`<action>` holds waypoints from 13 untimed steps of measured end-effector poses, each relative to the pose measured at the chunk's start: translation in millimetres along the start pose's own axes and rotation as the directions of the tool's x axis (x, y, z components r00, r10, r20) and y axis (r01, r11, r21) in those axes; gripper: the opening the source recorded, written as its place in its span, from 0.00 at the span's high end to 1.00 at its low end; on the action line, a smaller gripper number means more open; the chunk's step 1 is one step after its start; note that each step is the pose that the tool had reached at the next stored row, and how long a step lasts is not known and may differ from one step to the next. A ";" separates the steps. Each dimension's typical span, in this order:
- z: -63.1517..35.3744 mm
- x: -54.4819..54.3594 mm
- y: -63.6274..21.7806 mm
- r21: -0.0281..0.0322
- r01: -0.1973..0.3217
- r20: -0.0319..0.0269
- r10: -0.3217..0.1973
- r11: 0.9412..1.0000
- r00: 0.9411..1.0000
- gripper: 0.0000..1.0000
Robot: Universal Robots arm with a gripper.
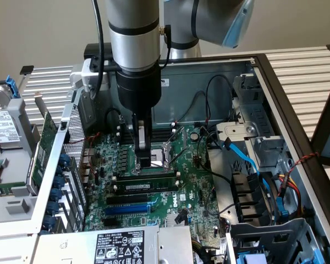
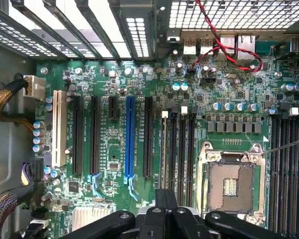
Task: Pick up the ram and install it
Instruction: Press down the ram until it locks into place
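The ram (image 1: 148, 185) is a thin green stick with black chips and a white label. It stands on edge in the black memory slot beside the black expansion slot on the motherboard (image 1: 195, 184). My gripper (image 1: 144, 163) hangs straight down over its middle. Its fingers are shut with nothing between them, and the tips are well above the stick's top edge; they do not touch. In the wrist view the ram (image 2: 164, 149) shows edge-on as a pale line running under my shut gripper (image 2: 165, 195).
The long blue slot (image 1: 129, 209) lies near the ram, and the open CPU socket (image 1: 170, 149) is beside the gripper. A green expansion card (image 1: 44, 148) leans outside the case at the exterior view's left. Blue cables (image 1: 247, 159) and drive bays crowd the right.
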State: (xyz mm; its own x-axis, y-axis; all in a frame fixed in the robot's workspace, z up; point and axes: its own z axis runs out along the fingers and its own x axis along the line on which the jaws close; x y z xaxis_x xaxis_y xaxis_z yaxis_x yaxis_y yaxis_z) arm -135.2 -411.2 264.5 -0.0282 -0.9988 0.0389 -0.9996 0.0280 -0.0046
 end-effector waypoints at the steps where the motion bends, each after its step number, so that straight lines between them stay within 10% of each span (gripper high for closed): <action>1: 0.0 0.0 0.0 0.000 -0.008 0.000 0.008 1.000 1.000 0.90; 13: -0.1 0.0 0.0 -0.007 -0.177 -0.002 0.177 0.984 0.984 0.90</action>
State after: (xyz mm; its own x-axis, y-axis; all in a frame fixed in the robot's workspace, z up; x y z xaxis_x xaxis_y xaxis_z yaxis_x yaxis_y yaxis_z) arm -135.2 -411.2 264.6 -0.2044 -0.9781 0.0390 -0.9789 0.2044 -0.0046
